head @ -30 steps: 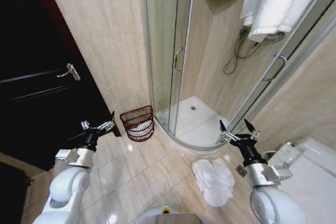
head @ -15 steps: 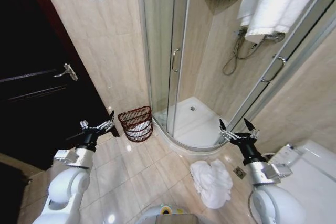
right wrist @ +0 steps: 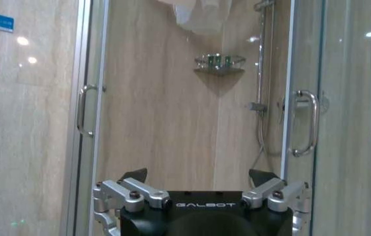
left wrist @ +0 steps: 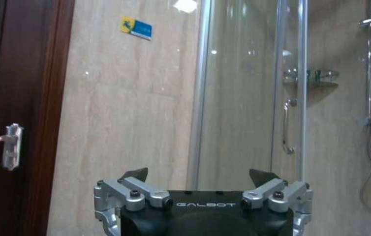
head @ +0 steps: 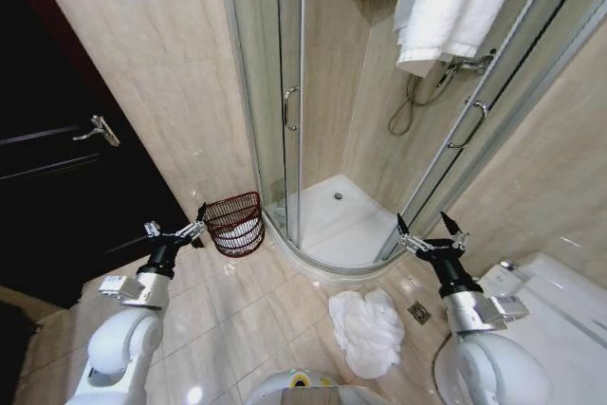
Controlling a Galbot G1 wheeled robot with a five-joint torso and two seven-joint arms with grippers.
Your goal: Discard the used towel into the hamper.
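The towel (head: 368,331) lies crumpled on the floor (head: 275,301), near the curved edge of the shower tray (head: 332,225) and close to my base. It is in front of my right side, lower than my right gripper (head: 429,236), which hangs above it and a little further out, toward the glass. The heap has no strong long axis; it is only somewhat longer in the direction running away from me. My right gripper is open and holds nothing. My left gripper (head: 176,230) is also open and empty, raised on the other side, just beside the hamper (head: 234,224).

The hamper stands on the floor at the corner where the wall (head: 180,92) meets the shower door (head: 285,120), with something white already inside. So the towel is well apart from it, to the right of it and nearer to me. I judge the right arm is the nearer one for picking up, and the hamper is on the left arm's side.

The head view gives the floor, towel and hamper together. Both wrist views look level at the wall and glass, past the spread fingers, so they confirm that the left gripper (left wrist: 199,178) and the right gripper (right wrist: 199,178) are open.
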